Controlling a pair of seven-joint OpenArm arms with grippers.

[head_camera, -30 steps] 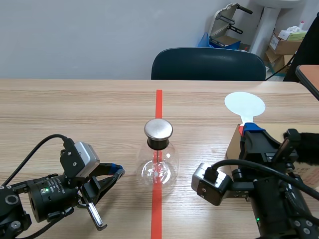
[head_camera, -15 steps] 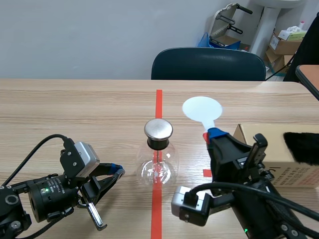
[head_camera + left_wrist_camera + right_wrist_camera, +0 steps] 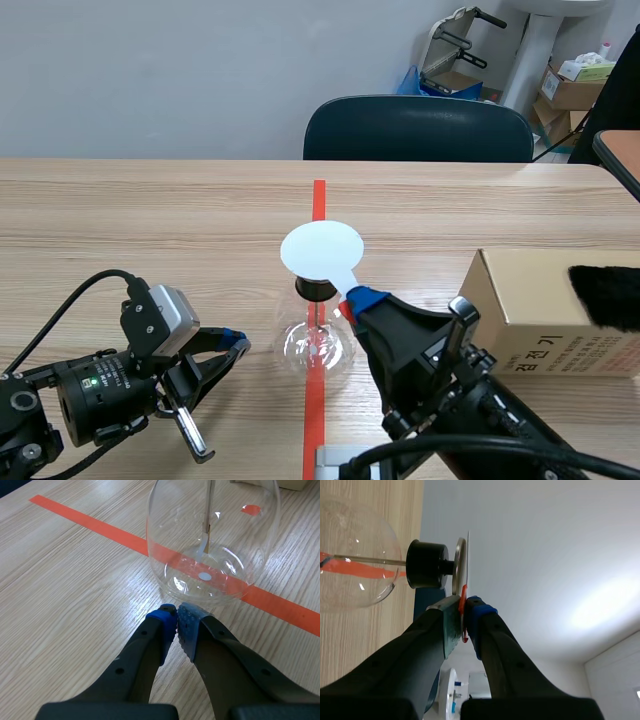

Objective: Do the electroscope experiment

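You are gripping the white paddle with your right hand — its two fingers are pinching the paddle's thin red handle between the pads, and the arm is reaching in from the right as far as the orange-red tape line. The paddle's round disc is hanging over the top of the electroscope, covering its cap in the scene view. In the right wrist view the disc is showing edge-on just beside the metal cap, and you cannot tell whether the two are touching. The electroscope is standing upright on the surface, its clear glass flask sitting on the tape line, with a black stopper in its neck and a thin rod hanging down inside. Your left hand is lying low on the surface beside the flask — its fingers are pressed together on nothing, the blue pads meeting right by the foot of the glass. A cardboard box is sitting to the right of the electroscope, with something black and furry lying on top of it.
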